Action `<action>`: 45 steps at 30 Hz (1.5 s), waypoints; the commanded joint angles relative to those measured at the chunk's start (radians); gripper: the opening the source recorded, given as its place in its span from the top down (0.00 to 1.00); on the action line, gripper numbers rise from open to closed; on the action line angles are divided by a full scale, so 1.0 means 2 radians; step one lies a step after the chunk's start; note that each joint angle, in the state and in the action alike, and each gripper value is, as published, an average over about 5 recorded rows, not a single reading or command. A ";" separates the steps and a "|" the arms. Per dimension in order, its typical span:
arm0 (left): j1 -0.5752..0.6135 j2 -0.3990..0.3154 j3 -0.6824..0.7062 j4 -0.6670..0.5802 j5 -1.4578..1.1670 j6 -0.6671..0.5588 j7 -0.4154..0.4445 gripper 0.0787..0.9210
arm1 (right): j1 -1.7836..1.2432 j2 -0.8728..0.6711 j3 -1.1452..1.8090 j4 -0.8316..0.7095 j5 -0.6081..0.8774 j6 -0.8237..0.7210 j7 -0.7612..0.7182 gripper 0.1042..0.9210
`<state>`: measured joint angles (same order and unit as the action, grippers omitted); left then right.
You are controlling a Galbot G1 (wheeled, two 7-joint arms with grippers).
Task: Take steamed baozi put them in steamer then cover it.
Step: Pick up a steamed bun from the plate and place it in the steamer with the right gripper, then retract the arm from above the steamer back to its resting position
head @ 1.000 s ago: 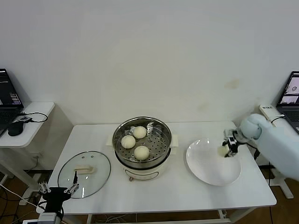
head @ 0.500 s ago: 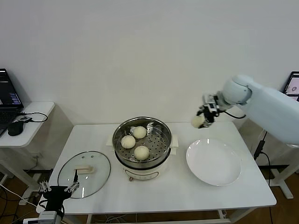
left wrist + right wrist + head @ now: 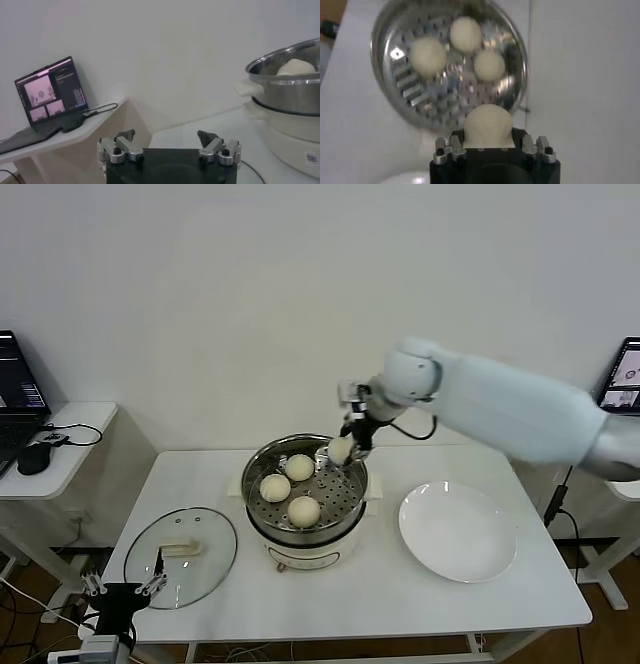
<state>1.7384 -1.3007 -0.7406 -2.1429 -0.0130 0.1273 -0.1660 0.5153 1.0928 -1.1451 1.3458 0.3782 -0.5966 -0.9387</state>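
Observation:
The steel steamer (image 3: 350,496) stands mid-table on its cream base, with three baozi on its perforated tray (image 3: 299,467) (image 3: 275,487) (image 3: 304,510). My right gripper (image 3: 345,446) is shut on the fourth baozi (image 3: 339,450) and holds it above the steamer's far right rim. In the right wrist view that baozi (image 3: 488,126) sits between the jaws with the steamer (image 3: 400,112) and its three buns below. The glass cover (image 3: 205,568) lies flat on the table left of the steamer. My left gripper (image 3: 124,589) is open and parked at the table's front left corner.
A flat white plate (image 3: 458,532), bare, lies right of the steamer. A side desk with a laptop (image 3: 52,97) and a mouse (image 3: 33,459) stands at the left. Another laptop (image 3: 625,379) is at the far right.
My right gripper lifted the baozi off the white plate and carried it left, from above the plate's far edge to above the steamer's far right rim. The left arm has not moved.

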 commanded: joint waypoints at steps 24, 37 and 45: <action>-0.005 -0.002 -0.003 0.006 -0.001 -0.001 -0.001 0.12 | -0.079 0.046 0.023 -0.057 -0.063 -0.038 0.017 0.36; -0.006 -0.002 0.001 0.004 -0.003 -0.001 -0.001 0.12 | -0.115 -0.101 0.143 0.100 0.045 -0.042 0.173 0.12; -0.007 -0.004 0.007 0.008 -0.004 -0.009 -0.003 0.12 | -0.368 -0.162 0.358 0.175 0.095 0.085 0.378 0.12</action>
<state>1.7227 -1.3087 -0.7313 -2.1317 -0.0201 0.1174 -0.1725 0.2269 0.9493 -0.8580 1.4841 0.4369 -0.6391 -0.6174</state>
